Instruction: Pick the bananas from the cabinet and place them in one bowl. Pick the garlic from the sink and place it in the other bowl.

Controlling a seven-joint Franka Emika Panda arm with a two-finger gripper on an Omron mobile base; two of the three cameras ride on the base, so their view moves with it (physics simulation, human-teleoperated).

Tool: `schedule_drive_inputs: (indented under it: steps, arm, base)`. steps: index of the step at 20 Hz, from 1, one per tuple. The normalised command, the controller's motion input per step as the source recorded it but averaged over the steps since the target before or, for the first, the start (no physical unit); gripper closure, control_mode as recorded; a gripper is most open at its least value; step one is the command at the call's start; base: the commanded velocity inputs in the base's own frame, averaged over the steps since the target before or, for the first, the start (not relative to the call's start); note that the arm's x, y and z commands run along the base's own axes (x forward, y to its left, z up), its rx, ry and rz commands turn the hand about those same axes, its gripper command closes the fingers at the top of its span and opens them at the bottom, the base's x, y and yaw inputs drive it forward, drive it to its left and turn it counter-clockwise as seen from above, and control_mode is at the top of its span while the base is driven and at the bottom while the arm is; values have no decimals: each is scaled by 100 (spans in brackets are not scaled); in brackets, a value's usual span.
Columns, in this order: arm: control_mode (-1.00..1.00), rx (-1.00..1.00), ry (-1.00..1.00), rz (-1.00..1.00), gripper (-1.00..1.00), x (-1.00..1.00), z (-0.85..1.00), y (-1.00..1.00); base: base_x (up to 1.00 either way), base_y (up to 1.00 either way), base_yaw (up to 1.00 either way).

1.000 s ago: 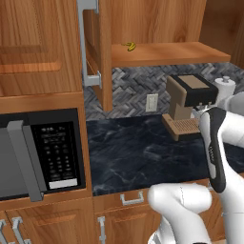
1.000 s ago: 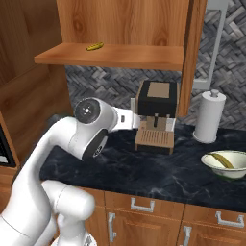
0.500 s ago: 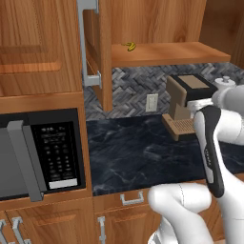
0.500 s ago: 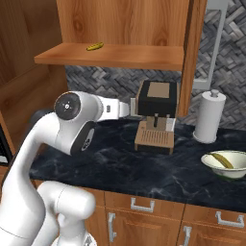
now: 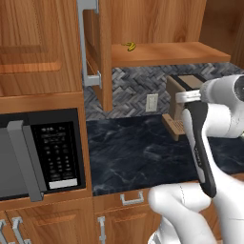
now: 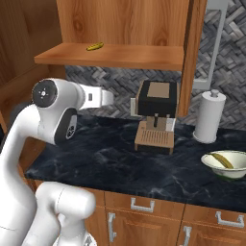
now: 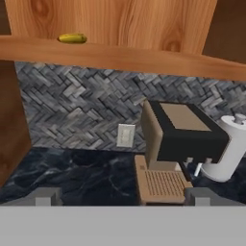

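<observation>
The wooden cabinet [image 5: 162, 52] stands open, its door [image 5: 93, 47] swung out to the left. One yellow banana [image 5: 129, 46] [image 6: 94, 46] [image 7: 72, 38] lies on the cabinet shelf [image 6: 110, 54]. A second banana [image 6: 222, 160] rests in a cream-white bowl [image 6: 211, 166] on the counter at the right. My gripper [image 7: 124, 196] is open and holds nothing. It hangs over the counter, below the shelf and to the right of the shelf banana, facing the back wall. The white hand [image 6: 98, 96] sits left of the coffee machine. The garlic and the sink are out of view.
A brown and black coffee machine [image 6: 156, 115] [image 7: 180, 134] stands on the dark marble counter [image 5: 133, 152] under the shelf. A paper towel roll [image 6: 211, 117] is to its right. A black microwave [image 5: 43, 152] sits at the left. A wall outlet [image 7: 126, 135] is on the herringbone backsplash.
The arm has lifted: its elbow and hand rose and drew back to the left in the right base view. The gripper stayed open. The bananas have not moved.
</observation>
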Motion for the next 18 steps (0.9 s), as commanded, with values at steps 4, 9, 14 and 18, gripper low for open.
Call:
schedule_drive_inputs:
  steps: [4,9,14,18]
  arm:
    - [-100,0,0,0,-100,0,34,38]
    - [-100,0,1,-1,-100,1,41,33]
    - [-100,2,1,-1,-100,21,33,4]
    - [-100,4,0,0,-100,31,23,2]
  base:
    - [0,0,0]
    - [0,0,0]
    - [0,0,0]
    - [0,0,0]
